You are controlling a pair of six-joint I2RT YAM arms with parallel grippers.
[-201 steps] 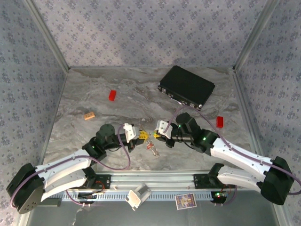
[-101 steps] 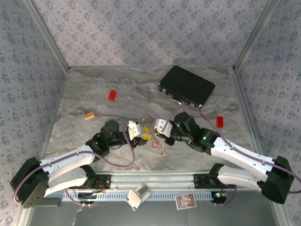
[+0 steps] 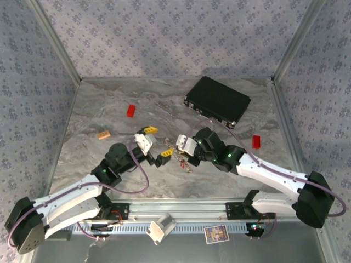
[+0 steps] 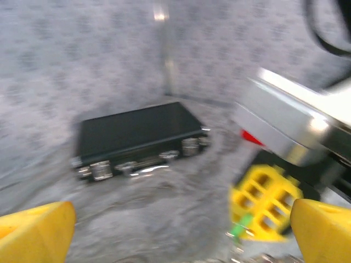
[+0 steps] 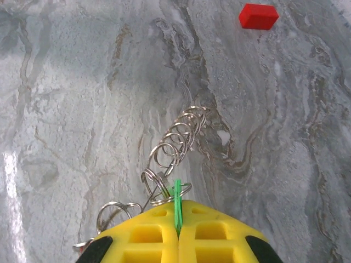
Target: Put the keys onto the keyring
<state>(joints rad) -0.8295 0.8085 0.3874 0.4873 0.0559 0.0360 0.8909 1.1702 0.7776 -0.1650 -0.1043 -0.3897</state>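
Carrying all: bench [image 3: 109, 109], grey and marbled; patterned blue-grey walls [image 3: 164, 33] and metal posts [image 3: 52, 35] close it in.
Far right: case [image 3: 218, 101], black, flat.
Keyring [image 5: 175, 142]: linked silvery rings at mid-bench, starting at the right tool; long axis runs away from it, slanting right.
Green key [image 5: 176, 200]: thin sliver, edge-on, pointing toward the rings.
Right tool [image 5: 176, 222]: clenched on the green key.
Left tool [image 3: 156, 144]: released, jaws wide, just left of the keyring.

We see two white-shelled arms [image 3: 272, 174] with black joints [image 3: 118, 155], looping purple cables [image 3: 145, 178] and yellow grid-moulded jaws
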